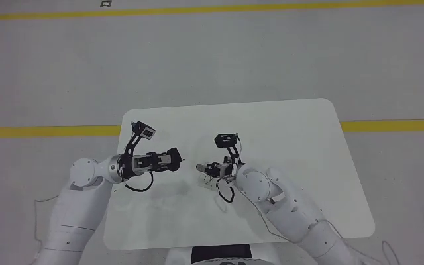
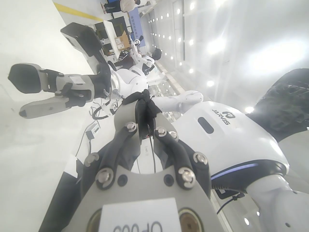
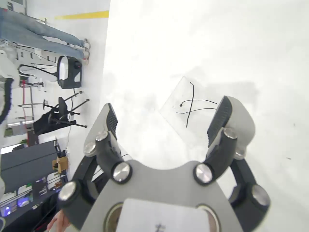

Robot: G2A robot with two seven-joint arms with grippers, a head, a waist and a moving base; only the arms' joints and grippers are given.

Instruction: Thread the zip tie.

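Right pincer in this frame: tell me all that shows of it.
The right pincer has two grey fingers with black ribbed pads on their inner faces, joined by black links and shiny pins to a grey plate. It stands wide open, with nothing between the pads and nothing touching it. It hangs above the white table, pointed down at it.
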